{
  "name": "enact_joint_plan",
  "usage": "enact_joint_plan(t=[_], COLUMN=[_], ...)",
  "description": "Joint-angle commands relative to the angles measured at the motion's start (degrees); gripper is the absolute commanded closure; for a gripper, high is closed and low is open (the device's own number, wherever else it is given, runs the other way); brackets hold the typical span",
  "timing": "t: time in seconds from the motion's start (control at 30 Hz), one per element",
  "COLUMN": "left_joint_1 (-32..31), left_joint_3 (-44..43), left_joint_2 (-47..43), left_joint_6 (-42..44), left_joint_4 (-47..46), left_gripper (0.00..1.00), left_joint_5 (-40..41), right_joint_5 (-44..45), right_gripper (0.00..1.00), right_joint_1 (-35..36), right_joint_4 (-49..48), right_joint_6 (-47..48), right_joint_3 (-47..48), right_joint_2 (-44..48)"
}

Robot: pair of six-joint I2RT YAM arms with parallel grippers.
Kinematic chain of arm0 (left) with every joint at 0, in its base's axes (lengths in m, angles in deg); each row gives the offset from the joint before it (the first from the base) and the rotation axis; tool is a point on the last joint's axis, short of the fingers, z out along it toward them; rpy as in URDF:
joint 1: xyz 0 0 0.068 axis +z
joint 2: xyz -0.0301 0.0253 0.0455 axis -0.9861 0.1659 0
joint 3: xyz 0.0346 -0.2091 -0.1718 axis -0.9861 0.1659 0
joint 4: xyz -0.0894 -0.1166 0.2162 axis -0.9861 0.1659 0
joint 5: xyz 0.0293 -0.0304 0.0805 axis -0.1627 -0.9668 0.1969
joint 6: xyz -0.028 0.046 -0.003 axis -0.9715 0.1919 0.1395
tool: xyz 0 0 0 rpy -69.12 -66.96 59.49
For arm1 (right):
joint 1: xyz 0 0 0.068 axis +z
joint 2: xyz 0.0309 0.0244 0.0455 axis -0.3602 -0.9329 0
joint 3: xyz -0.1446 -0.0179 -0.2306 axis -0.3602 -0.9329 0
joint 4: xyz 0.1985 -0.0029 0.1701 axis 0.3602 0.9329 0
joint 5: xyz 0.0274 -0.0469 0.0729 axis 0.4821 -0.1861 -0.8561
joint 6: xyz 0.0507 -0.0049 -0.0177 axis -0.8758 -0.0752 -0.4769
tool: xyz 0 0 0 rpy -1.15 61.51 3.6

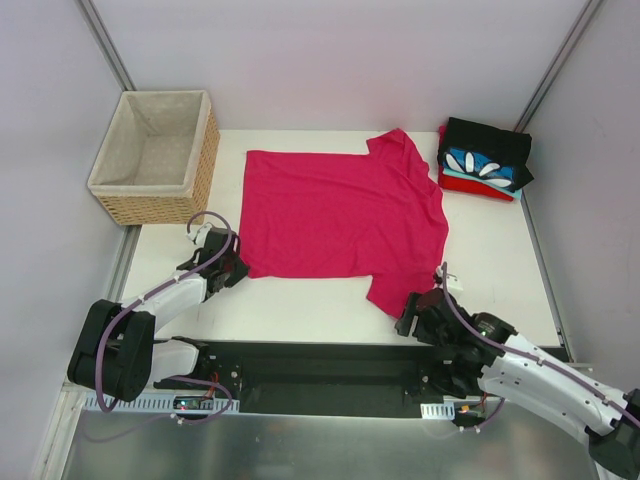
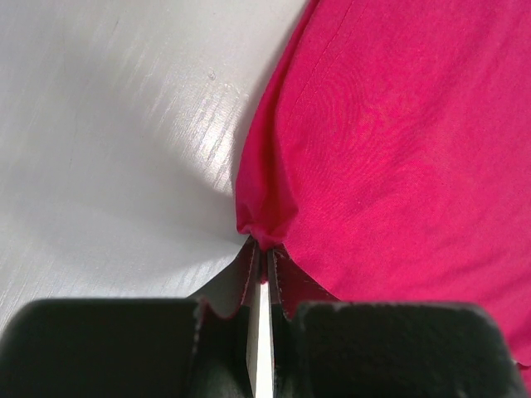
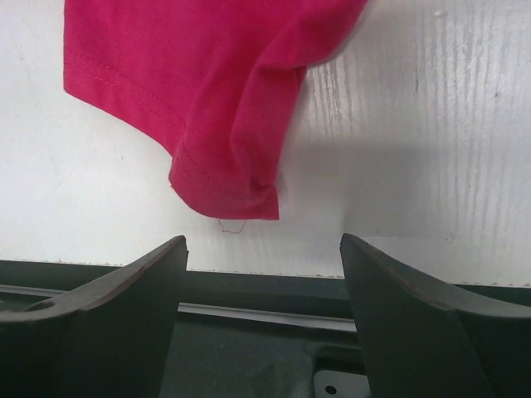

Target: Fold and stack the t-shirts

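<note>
**Figure: top view with both wrist views.** The pink t-shirt lies spread flat on the white table; its long axis runs left to right, hem at the left, neck and sleeves at the right; one sleeve points far, the near sleeve points toward the arm bases.

(a) The left gripper sits at the near-left hem corner; its wrist view shows the jaws clamped together on a pinch of pink cloth, which puckers just beyond the tips.

(b) The right gripper rests at the near edge of the table with its jaws spread wide and nothing between them; the cuff of the near sleeve lies straight ahead on the far side of the tips, just beyond them and a little left of the midline; a loose thread trails from the cuff toward the gap.

(c) Governing relation: the cuff is in front of the open jaws, not yet inside them; the right arm is much the nearer to it, and the left is already occupied at the hem; a short advance away from the bases would probably bring the cuff into the gap, giving two holds along the near edge for a fold.

(d) The stack of folded shirts, black over blue petal print over red, sits at the far right, well apart; a wicker basket stands at the far left.
</note>
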Motion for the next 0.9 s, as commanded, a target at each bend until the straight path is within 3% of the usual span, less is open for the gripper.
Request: enact_joint_plan(t=[0.0, 0.13, 0.23, 0.87], left_joint_1=[0.3, 0.3, 0.3, 0.39], left_joint_3=[0.73, 0.56, 0.47, 0.12], left_joint_2=[1.06, 1.24, 1.41, 2.21], left_joint_6=[1.15, 1.41, 1.42, 1.68], left_joint_4=[3.33, 3.42, 3.33, 3.6], left_gripper=[1.0, 1.0, 1.0, 1.0], left_joint_5=[-0.3, -0.56, -0.48, -0.3], right_joint_5=[1.1, 1.55, 1.9, 7.18], right_gripper=[0.26, 0.46, 0.55, 0.56], right_joint_1=[0.11, 0.2, 0.11, -2.88], right_joint_4=[-2.06, -2.24, -2.5, -6.01], right_joint_6=[-3.52, -3.79, -3.79, 0.16], right_joint_3=[-0.07, 0.37, 0.64, 1.96], right_joint_2=[-0.63, -2.12, -3.53, -8.36])
